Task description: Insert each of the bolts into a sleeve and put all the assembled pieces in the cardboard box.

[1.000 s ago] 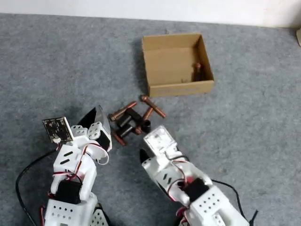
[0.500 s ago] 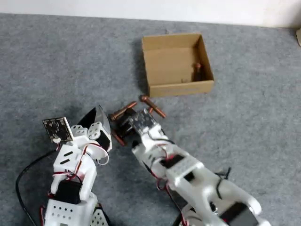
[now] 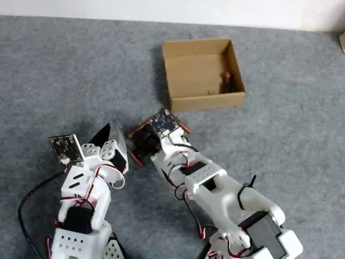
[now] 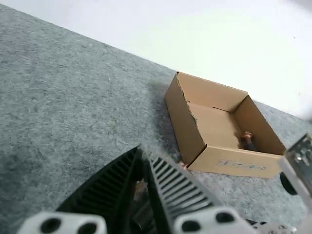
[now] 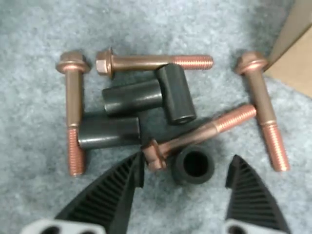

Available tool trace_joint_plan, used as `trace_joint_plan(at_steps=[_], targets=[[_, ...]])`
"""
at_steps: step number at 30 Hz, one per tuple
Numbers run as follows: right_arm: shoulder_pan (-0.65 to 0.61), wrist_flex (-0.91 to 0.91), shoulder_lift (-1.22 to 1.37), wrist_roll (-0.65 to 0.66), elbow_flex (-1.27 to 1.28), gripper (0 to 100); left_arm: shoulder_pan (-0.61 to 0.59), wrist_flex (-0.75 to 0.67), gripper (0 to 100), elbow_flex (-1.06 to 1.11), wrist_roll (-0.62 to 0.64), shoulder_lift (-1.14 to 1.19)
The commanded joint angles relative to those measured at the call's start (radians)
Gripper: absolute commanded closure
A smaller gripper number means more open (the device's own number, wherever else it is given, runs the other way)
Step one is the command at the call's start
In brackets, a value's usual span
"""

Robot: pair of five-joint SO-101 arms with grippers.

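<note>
The bolts (image 5: 156, 62) are copper-toned metal with a dull sheen. The sleeves (image 5: 131, 96) are smooth, matt black. The box (image 3: 207, 101) is matt brown cardboard, on fuzzy grey carpet (image 3: 64, 70). The fingers (image 5: 109, 192) are ribbed black plastic, the arm shells (image 3: 207, 186) smooth white plastic.

Soft, even light, fairly bright. High view: box (image 3: 207, 101) throws faint shadow at its left side on mat (image 3: 64, 70). Right wrist: dull sheen on bolts (image 5: 146, 62). Left wrist: wall (image 4: 195, 34) v. bright.
</note>
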Motion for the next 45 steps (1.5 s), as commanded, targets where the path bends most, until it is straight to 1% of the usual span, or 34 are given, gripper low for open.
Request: trace_joint_plan(at_steps=[1,2,3,4,6,10,12,16,18,21,25,27,29,31,33,38,41,45], targets=[[0.021,-0.013,-0.002,0.012,-0.036,91.1,-0.010,-0.021,99,-0.030,0.002,-0.015],[0.021,-0.013,-0.002,0.012,-0.036,98.3,-0.010,-0.021,99,-0.030,0.002,-0.015],[0.022,-0.013,-0.002,0.012,-0.036,99.8,-0.010,-0.021,99,-0.030,0.002,-0.015],[0.022,-0.013,-0.002,0.012,-0.036,97.5,-0.010,-0.021,99,-0.030,0.002,-0.015],[0.022,-0.013,-0.002,0.015,-0.036,99.5,-0.010,-0.021,99,-0.030,0.002,-0.015],[0.030,-0.010,-0.010,0.018,-0.036,99.3,-0.010,-0.021,99,-0.028,0.002,-0.015],[0.033,0.030,-0.054,0.018,-0.036,99.3,-0.012,-0.021,99,-0.022,0.002,-0.013],[0.050,0.257,-0.242,0.020,-0.036,99.3,-0.012,-0.021,99,-0.021,0.002,-0.013],[0.070,0.389,-0.366,0.048,-0.035,99.3,-0.012,-0.021,99,-0.021,0.002,-0.013],[0.122,0.611,-0.558,0.160,-0.033,99.3,-0.012,-0.021,99,-0.022,0.002,-0.013],[0.243,0.891,-0.768,0.327,-0.033,99.3,-0.010,-0.021,99,-0.024,0.002,-0.013],[0.303,1.007,-0.826,0.410,-0.016,99.3,-0.008,-0.021,99,-0.024,0.002,-0.013],[0.352,1.079,-0.848,0.485,0.015,99.3,-0.008,-0.021,99,-0.025,0.002,-0.013],[0.406,1.104,-0.849,0.534,0.050,99.3,-0.008,-0.021,99,-0.027,0.002,-0.013],[0.441,1.102,-0.848,0.546,0.079,99.3,-0.007,-0.021,99,-0.027,0.002,-0.013],[0.440,1.102,-0.826,0.543,0.136,99.3,-0.007,-0.021,99,-0.024,0.002,-0.013],[0.440,1.102,-0.727,0.543,0.140,99.3,-0.007,-0.021,99,-0.024,0.002,-0.013],[0.443,1.040,-0.495,0.542,0.062,99.2,-0.007,-0.021,99,-0.022,0.002,-0.013]])
